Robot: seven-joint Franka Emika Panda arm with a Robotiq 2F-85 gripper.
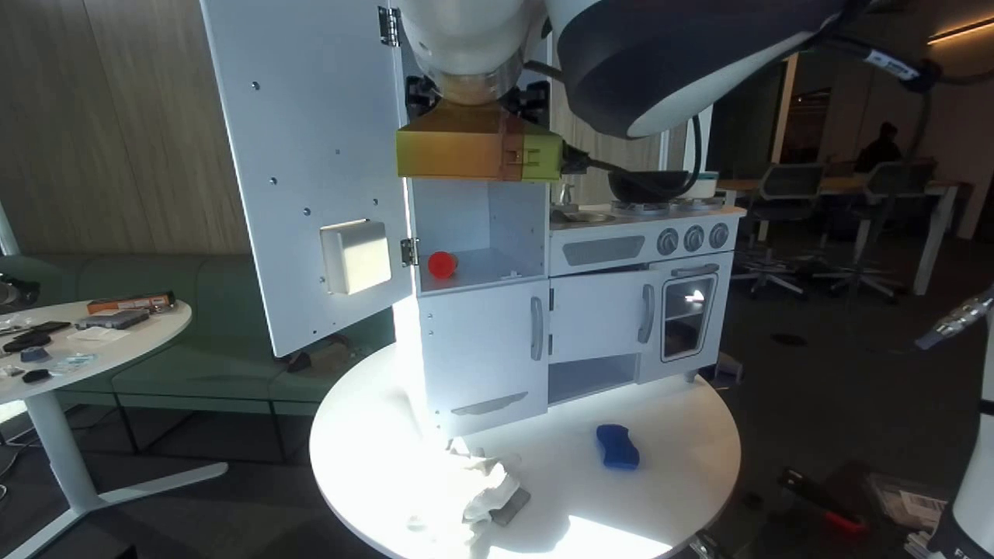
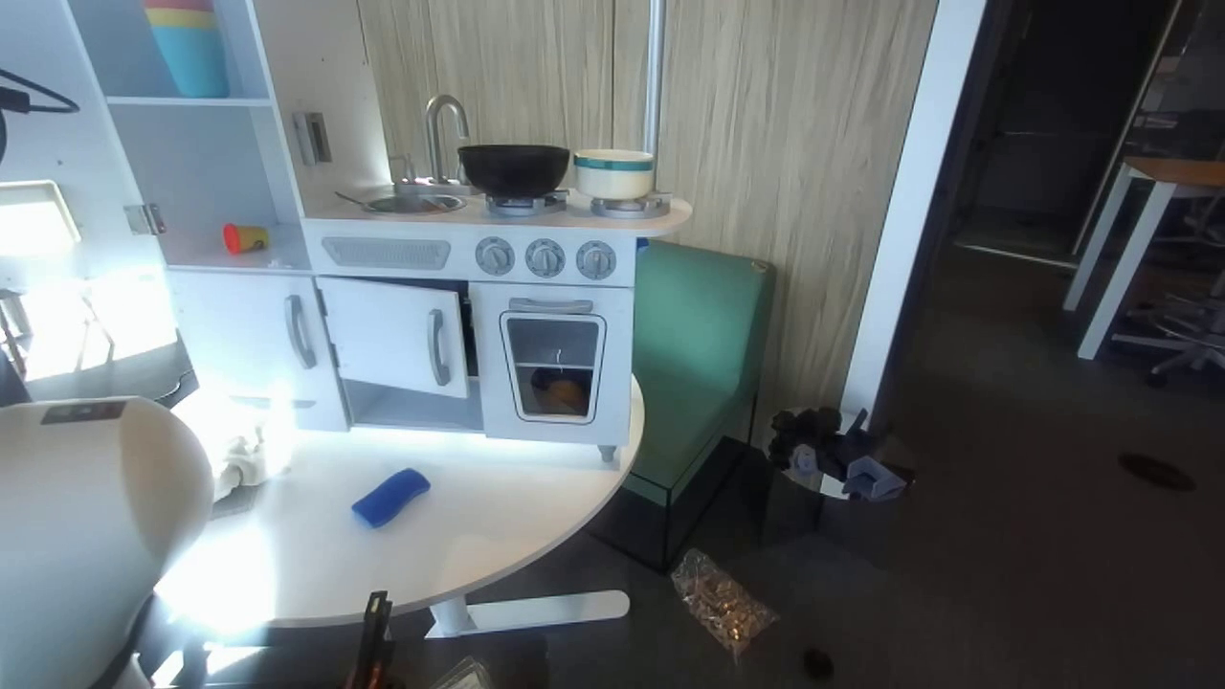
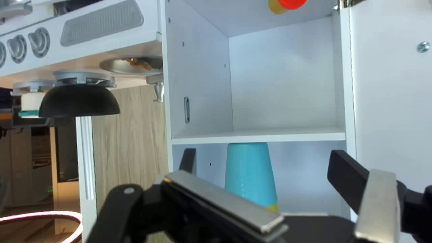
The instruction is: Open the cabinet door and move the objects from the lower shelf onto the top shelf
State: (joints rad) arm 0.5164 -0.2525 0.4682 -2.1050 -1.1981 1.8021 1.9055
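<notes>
The cabinet door (image 1: pixel 303 147) stands swung wide open, with a pale box on its inner face. On the lower shelf (image 2: pixel 196 251) a small red-and-yellow tub (image 2: pixel 247 238) lies on its side; its red end (image 1: pixel 443 265) faces out. A stack of cups, blue, yellow and pinkish (image 2: pixel 194 53), rests on the top shelf (image 2: pixel 191 100). The wrist picture is upside down: there the blue cup (image 3: pixel 249 168) hangs below the top shelf's edge. My gripper (image 3: pixel 262 163) is open in front of that cup, fingers spread wide on both sides, holding nothing. An amber wrist mount hides much of it in an exterior view.
Beside the tall compartment are a tap (image 2: pixel 445 134), a black pan (image 2: pixel 514 170) and a white pot (image 2: pixel 613 175). A lower door (image 2: pixel 392 330) hangs ajar. A blue sponge (image 1: pixel 618 446) and a crumpled white cloth (image 1: pixel 489 489) lie on the round table (image 1: pixel 683 473).
</notes>
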